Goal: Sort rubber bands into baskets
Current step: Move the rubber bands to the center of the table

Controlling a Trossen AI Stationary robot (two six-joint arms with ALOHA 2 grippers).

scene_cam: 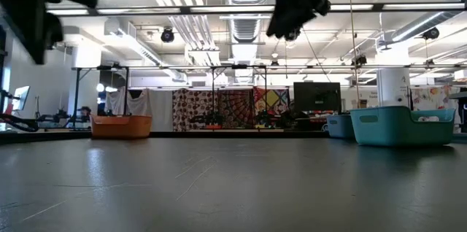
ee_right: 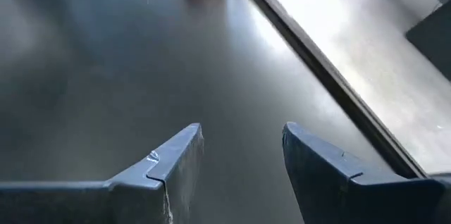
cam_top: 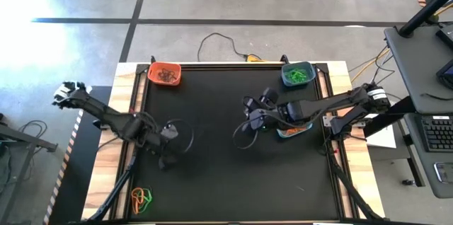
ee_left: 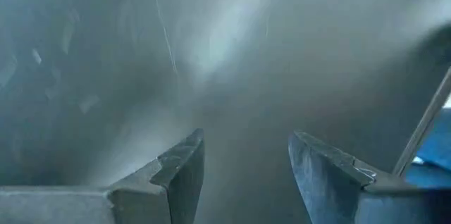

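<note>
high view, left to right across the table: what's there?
loose rubber bands → orange basket → left gripper → right gripper → teal basket

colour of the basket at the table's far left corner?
Orange basket, dark bands inside; clearest in the high view.

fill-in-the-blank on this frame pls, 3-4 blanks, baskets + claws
1. The basket at the mat's far left corner, holding dark bands, is ____.
2. The teal basket at the far right corner holds ____ rubber bands.
3. A loose clump of orange and green rubber bands lies on the mat, near the ____ arm's base.
4. Both the left claw and the right claw are open and hold ____.

Missing words: orange; green; left; nothing
</note>
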